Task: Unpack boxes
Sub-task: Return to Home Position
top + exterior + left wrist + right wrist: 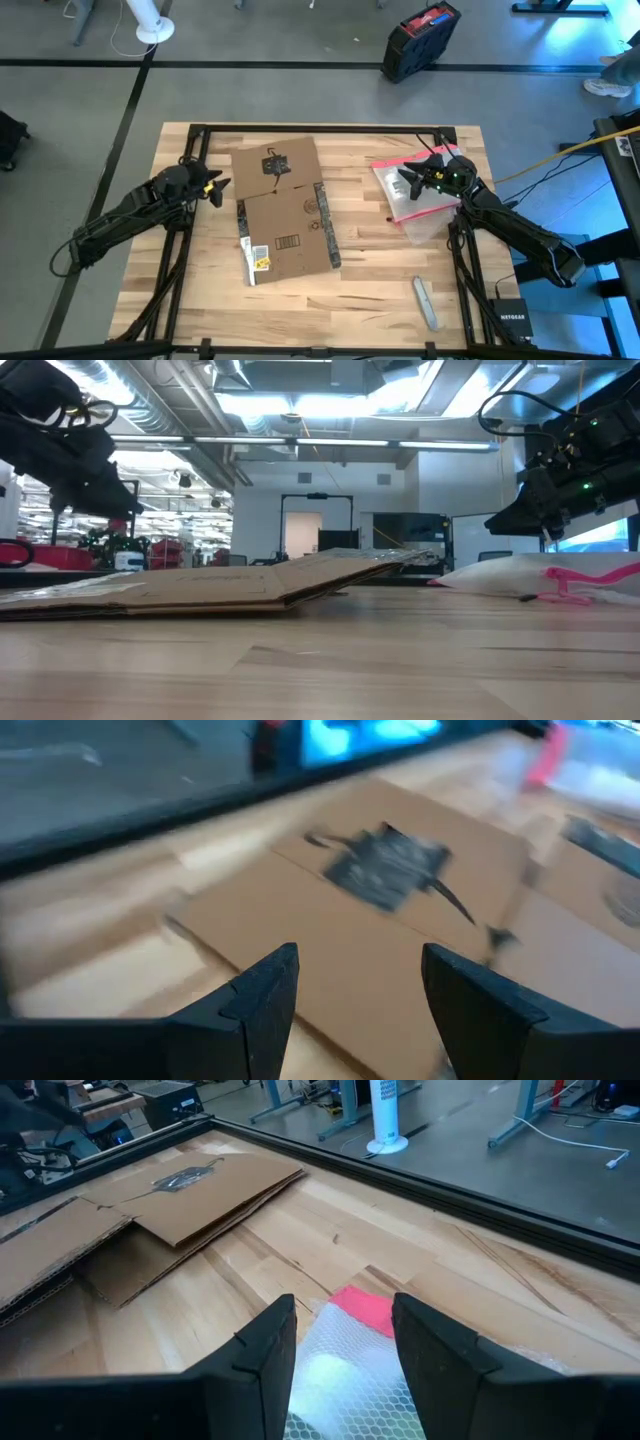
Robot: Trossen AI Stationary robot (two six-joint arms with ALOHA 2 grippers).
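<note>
Cardboard from the flattened box [285, 210] lies at the centre of the high view, spread on the counter [350, 300] between the two arms. The left end effector [213, 188] sits just beside its left edge, at centre-left of the frame. The right end effector [405, 180] is over the clear pouch [425, 205] at centre-right. A gray cutter [426, 302] lies well apart at lower right. With the box flat, what seems left is drawing both arms back, and the hazards are snags on the way.

Low view: the cardboard [220, 588] does not lie dead flat, and its right-hand part seems to lift off the counter. The left arm [60, 450] hangs above it at upper left. The right arm [560, 470] is above the clear pouch [530, 575] at right, apart from it. A low sweep could catch the raised part and drag the sheet.

Left wrist view: the fingers [265, 995] stand spread and empty, with cardboard [400, 920] filling the frame behind them. An open finger passing close could hook an edge.

Right wrist view: the fingers [260, 1360] are parted and hold nothing, and the clear pouch [340, 1375] with its pink edge lies directly under them. Retreating without first rising could scrape it and push it toward the counter's edge.
</note>
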